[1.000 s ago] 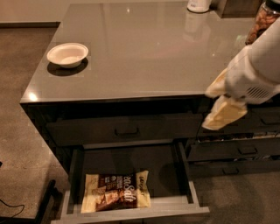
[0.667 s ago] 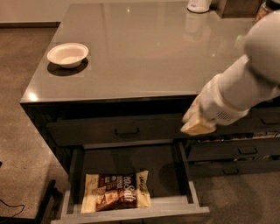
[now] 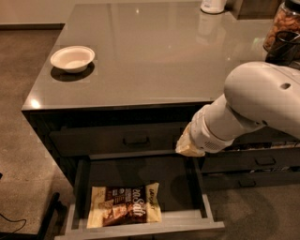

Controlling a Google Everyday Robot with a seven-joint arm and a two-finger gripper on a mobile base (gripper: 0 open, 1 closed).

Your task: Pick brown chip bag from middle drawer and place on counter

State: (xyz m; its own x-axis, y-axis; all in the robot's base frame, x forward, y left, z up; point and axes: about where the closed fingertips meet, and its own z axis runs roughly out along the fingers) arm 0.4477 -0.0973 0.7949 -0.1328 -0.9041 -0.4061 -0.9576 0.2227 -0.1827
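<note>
The brown chip bag lies flat in the open middle drawer, toward its front left. The drawer is pulled out below the glossy grey counter. My gripper hangs at the end of the white arm, in front of the cabinet, just above the drawer's right rear corner. It is above and to the right of the bag, well apart from it. Its cream tip points down and left.
A small white bowl sits on the counter's left side. A white container and a jar of nuts stand at the back right. Closed drawer fronts are on the right. A black base part stands on the floor at left.
The arm has swung left and down, from the counter's right edge to above the drawer's right rear. The bag and bowl have not moved.
</note>
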